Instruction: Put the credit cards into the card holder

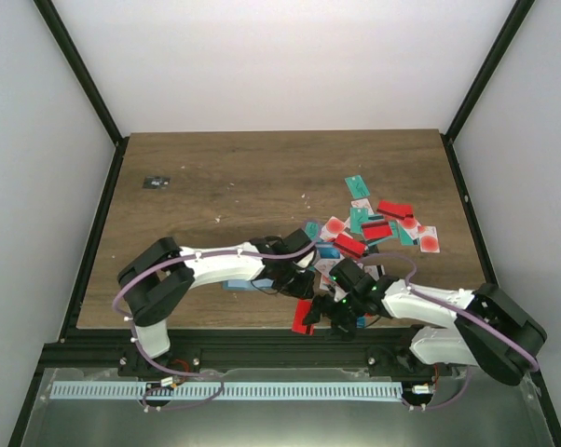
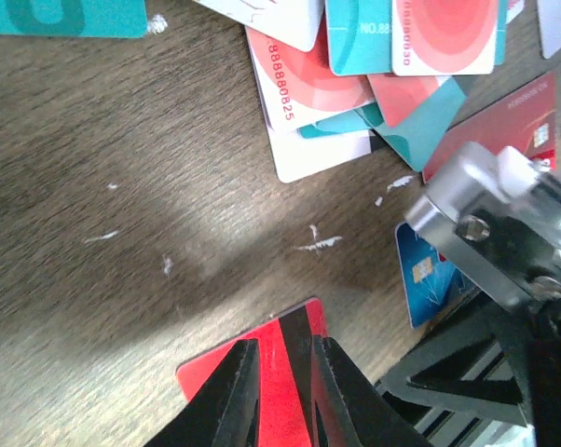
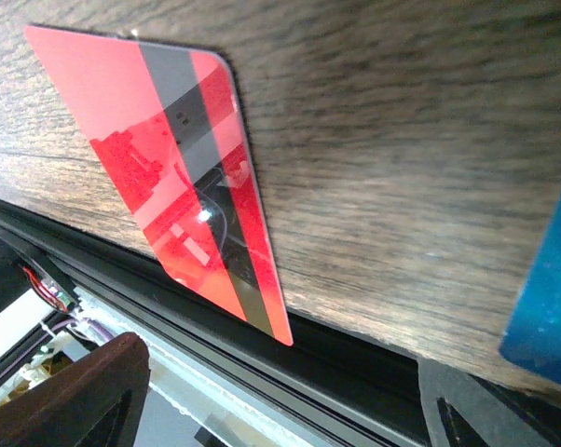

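A: Where the table (image 1: 169, 196) ends nearest the arms, what lies there?
B: One red card (image 3: 183, 186), black stripe, flat, overhanging the edge. Over it the left gripper (image 2: 285, 349), fingers nearly together; cannot tell if it grips. The right gripper (image 3: 280, 400) is spread wide.
A: And the card holder (image 1: 236, 285)?
B: Partly under the left arm (image 1: 215, 265). The other cards (image 1: 378, 228) are heaped right of it.
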Controlling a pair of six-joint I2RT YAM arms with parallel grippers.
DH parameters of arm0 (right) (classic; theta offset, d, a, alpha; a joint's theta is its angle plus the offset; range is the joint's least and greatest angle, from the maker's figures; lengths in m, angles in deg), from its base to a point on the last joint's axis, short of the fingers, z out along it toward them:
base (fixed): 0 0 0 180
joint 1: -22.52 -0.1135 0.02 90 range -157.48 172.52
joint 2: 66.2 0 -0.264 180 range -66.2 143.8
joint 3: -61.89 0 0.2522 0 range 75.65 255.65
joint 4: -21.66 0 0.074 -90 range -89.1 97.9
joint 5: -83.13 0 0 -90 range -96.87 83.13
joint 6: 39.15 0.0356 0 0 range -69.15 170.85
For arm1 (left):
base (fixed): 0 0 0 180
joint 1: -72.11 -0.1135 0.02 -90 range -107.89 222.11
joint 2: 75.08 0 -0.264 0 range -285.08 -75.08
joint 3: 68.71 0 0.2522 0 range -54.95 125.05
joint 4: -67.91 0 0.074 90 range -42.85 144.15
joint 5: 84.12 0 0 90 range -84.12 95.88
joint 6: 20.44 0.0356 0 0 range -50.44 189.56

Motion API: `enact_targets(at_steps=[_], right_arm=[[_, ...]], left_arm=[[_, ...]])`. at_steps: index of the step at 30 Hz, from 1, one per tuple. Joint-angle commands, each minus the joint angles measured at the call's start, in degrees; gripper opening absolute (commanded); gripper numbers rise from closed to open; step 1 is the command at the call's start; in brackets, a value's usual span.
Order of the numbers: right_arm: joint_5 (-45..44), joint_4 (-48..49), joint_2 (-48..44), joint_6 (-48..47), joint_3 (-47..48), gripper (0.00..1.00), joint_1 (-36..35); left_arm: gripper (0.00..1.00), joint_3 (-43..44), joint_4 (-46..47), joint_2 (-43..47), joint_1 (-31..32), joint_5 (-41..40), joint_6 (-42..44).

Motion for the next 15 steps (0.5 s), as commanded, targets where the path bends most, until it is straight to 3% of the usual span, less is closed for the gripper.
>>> enact_targets(at_steps=[1,10,15], right_arm=[[0.05,7.83,0.13,1.79,-2.11,0.81,-0.67],[-0.56,17.64,1.26,3.75,-6.41,0.77,-0.67],[-1.09,22.05,2.74,4.01,-7.81,0.75,-0.66]], left_arm=[[0.17,-0.44,-3.65,2.45,0.03,-2.17,-0.31],[0.12,-6.62,-3.43,2.73,0.15,-1.13,-1.86],[0.11,-10.37,0.27,1.91,0.72,3.25,-2.57]])
